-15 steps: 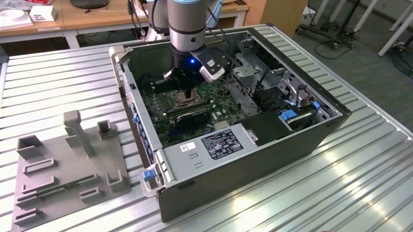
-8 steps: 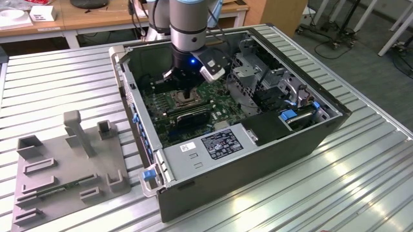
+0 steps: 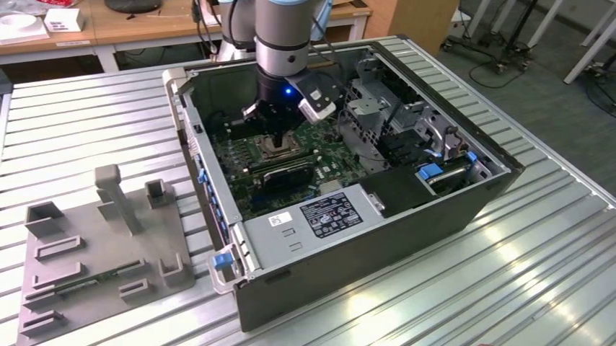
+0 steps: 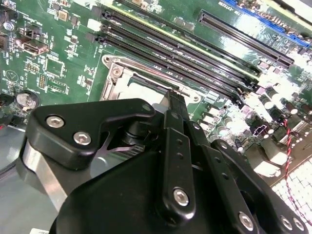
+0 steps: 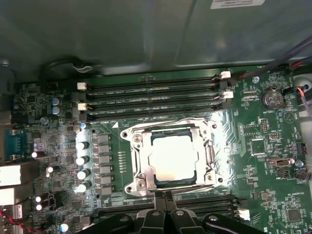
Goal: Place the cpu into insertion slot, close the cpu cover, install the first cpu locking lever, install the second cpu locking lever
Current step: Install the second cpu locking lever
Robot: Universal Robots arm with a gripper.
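A: Since the exterior view comes first, where is the arm?

B: Inside the open case. The gripper points straight down at the socket on the board. A grey fixture tray lies on the table at about eight o'clock from the case, close beside it.

A: And the second wrist view?

B: The gripper is seen from behind, tip just beside the cover. The memory slots run along the socket's far side.

A: The first wrist view?

B: It's the clearest. The cpu lies flat in the socket, and the cover is down around it, framing the pale metal top. The gripper has its fingers pressed together, grasping nothing, tip at the cover's edge on a side with memory slots close by. A thin wire lever runs along a side edge. I can't tell whether it is hooked.

A: So which step is this?

B: Lever work, I'd judge: chip seated, cover closed.

A: How would you do it well?

B: Keep the clenched tip on the wire itself, never on the chip's top. Press down steadily, then slide sideways under the catch, so the wire doesn't spring back. Stay clear of the capacitors beside the socket.
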